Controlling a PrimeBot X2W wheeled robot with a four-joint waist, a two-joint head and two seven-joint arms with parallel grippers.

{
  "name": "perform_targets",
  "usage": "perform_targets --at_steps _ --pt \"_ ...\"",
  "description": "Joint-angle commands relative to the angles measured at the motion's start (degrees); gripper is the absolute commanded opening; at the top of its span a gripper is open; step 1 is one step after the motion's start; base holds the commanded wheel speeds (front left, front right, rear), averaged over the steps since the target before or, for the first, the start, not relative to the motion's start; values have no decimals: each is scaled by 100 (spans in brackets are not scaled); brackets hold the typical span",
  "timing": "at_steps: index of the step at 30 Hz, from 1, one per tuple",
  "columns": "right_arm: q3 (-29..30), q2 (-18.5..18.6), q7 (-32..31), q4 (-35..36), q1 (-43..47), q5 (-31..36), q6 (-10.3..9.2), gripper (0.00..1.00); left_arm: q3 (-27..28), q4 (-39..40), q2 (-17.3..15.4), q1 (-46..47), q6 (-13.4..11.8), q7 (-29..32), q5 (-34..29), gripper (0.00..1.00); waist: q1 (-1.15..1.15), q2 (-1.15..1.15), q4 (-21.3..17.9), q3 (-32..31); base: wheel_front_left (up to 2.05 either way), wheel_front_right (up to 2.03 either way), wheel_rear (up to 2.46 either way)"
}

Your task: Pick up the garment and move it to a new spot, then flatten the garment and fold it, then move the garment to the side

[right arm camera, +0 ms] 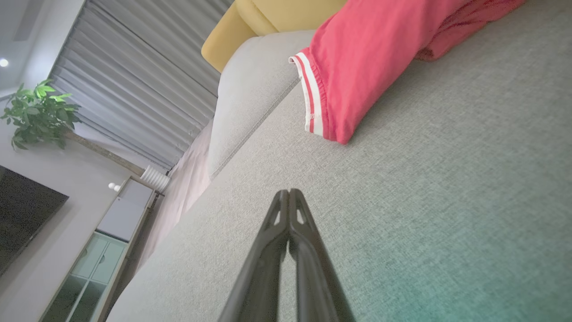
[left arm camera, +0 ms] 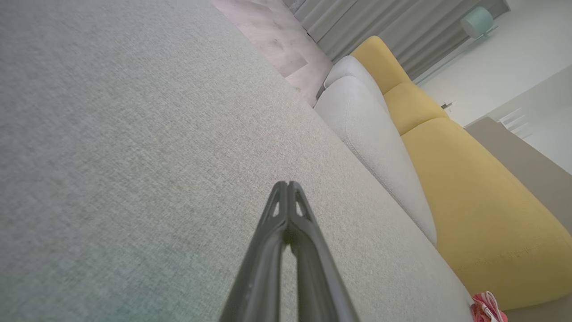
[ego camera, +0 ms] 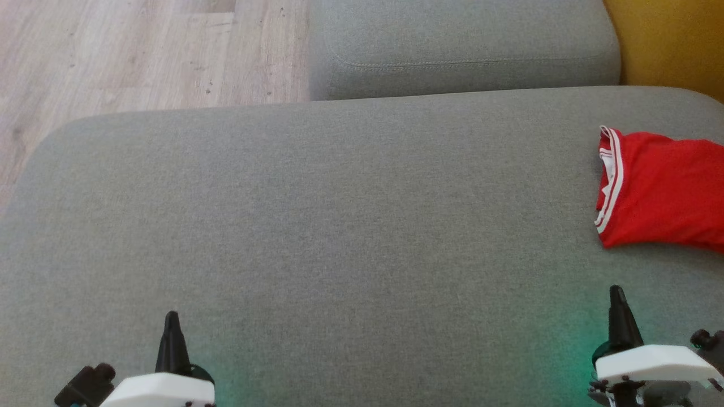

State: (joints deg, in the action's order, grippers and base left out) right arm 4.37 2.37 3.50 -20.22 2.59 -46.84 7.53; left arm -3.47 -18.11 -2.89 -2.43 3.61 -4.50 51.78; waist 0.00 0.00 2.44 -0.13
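Two grippers of mine rest low over the grey seat cushion (ego camera: 339,226), and both are empty. At the left, my left gripper (ego camera: 171,317) has its fingers pressed together, with nothing between them. At the right, my right gripper (ego camera: 616,293) is closed in the same way. Just beyond it lies the red garment (ego camera: 662,192), at the right end of the cushion and partly cut off by the view's edge. I judge it to be light, soft and limp, so it will sag when lifted. The white-striped band (ego camera: 615,169) looks thicker, so I would pinch there, through all layers.
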Motion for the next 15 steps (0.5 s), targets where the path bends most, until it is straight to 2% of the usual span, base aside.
perform_targets --at_steps 1,15 --pt "-17 29 -43 232 -349 -217 -2 0 186 201 -26 299 47 57 181 0 0 0 -7 1 0 0 0" --pt "37 34 -263 321 -470 -1205 -3 0 364 248 -26 427 125 289 1071 0 0 0 -61 8 0 0 0"
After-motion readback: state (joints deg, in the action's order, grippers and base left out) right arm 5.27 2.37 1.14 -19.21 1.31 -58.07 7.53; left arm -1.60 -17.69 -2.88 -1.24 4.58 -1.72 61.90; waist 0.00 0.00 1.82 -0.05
